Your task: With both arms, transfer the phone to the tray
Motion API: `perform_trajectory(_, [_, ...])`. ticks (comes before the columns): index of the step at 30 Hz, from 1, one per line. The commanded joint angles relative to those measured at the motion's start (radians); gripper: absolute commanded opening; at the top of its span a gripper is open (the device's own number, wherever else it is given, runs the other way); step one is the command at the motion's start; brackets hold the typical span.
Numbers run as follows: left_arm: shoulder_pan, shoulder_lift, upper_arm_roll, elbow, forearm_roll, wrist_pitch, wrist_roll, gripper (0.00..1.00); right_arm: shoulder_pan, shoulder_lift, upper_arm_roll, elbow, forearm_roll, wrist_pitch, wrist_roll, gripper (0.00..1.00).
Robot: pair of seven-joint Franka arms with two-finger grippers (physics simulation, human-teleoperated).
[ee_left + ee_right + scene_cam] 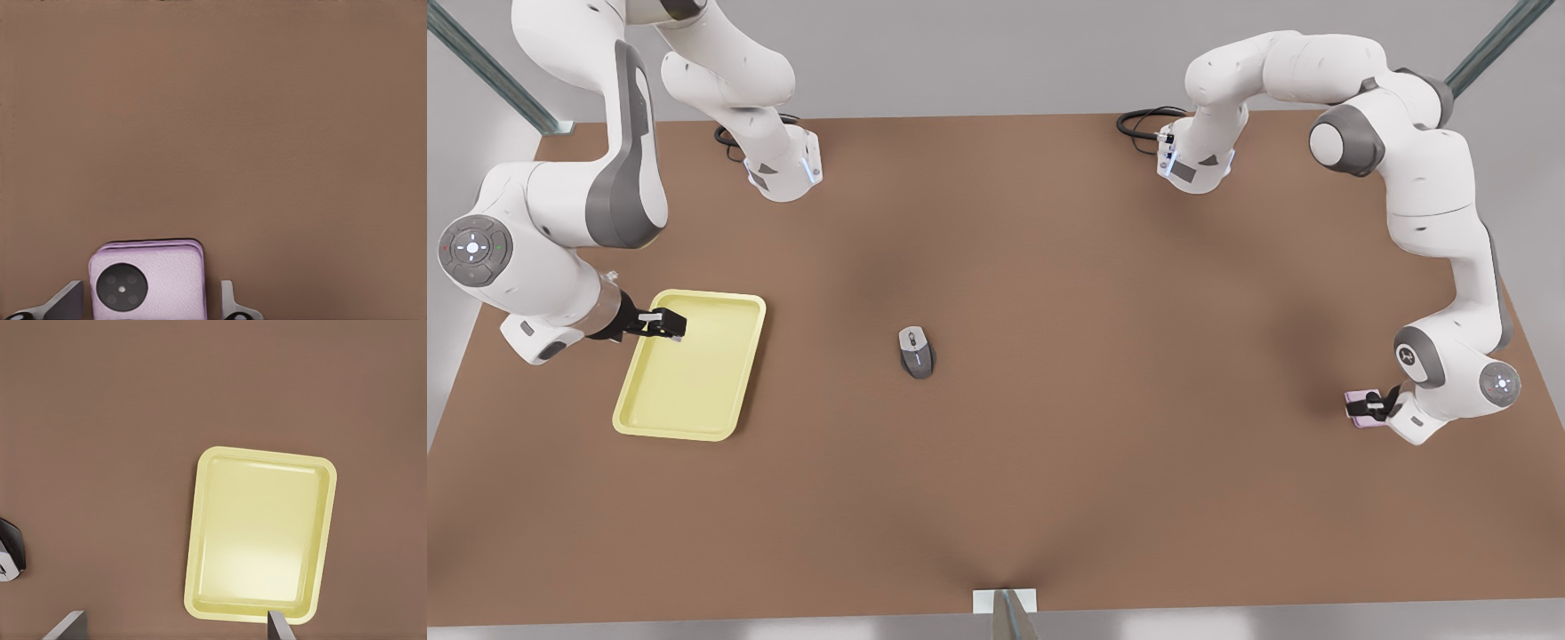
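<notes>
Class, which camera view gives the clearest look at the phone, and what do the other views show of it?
The left wrist view: the phone lies close up between the left gripper jaws, its round camera plain. In the front view it is a small pink slab partly hidden by that gripper. The right wrist view looks at the tray.

The left gripper (1368,408) sat low at the front view's right, its arm folded in a tall arch from the far-edge base, wrist turned toward the front view's left. Its fingers (67,303) stood spread with a gap each side of the phone (148,280). The right gripper (665,324) hung at the front view's left, fingers (65,627) wide apart.
</notes>
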State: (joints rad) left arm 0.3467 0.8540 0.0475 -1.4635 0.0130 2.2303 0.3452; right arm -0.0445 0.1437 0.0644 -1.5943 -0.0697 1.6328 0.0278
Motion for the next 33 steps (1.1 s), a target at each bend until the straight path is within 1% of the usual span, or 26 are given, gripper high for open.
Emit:
perform_trajectory(1, [0.000, -0.001, 0.000, 0.000, 0.002, 0.025, -0.160, 1.00, 0.000, -0.001, 0.000, 0.000, 0.001, -0.001, 0.000, 1.00])
perform_trajectory(10, [0.000, 0.007, 0.000, -0.003, 0.007, 0.032, -0.167, 1.00, 0.000, -0.001, 0.000, 0.000, 0.001, -0.002, 0.000, 1.00])
perform_trajectory(11, [0.000, 0.005, 0.000, -0.003, 0.010, 0.032, -0.167, 0.94, 0.000, -0.001, 0.000, 0.000, 0.001, -0.002, 0.000, 1.00])
perform_trajectory(12, [0.000, 0.007, 0.000, -0.003, 0.010, 0.031, -0.167, 0.87, 0.000, -0.001, 0.000, 0.000, 0.001, -0.001, 0.000, 1.00])
perform_trajectory(13, [0.000, 0.005, 0.000, -0.003, 0.010, 0.029, -0.166, 0.85, 0.000, -0.001, 0.000, 0.000, 0.001, -0.002, 0.000, 1.00])
perform_trajectory(20, [0.000, 0.003, 0.002, -0.006, 0.010, 0.014, -0.169, 0.86, 0.000, 0.001, 0.000, 0.000, 0.001, -0.002, 0.000, 1.00])
perform_trajectory(25, [0.000, 0.002, 0.002, -0.035, 0.010, 0.011, -0.169, 0.86, 0.000, -0.001, 0.000, 0.000, 0.002, -0.002, 0.000, 1.00])
perform_trajectory(27, [0.000, -0.003, 0.002, -0.035, 0.010, 0.011, -0.169, 0.85, 0.000, 0.001, 0.000, 0.000, 0.002, -0.002, 0.000, 1.00])
perform_trajectory(33, [0.000, -0.006, 0.002, -0.035, 0.010, 0.011, -0.169, 0.85, 0.000, 0.001, 0.000, 0.000, 0.002, -0.002, -0.002, 1.00])
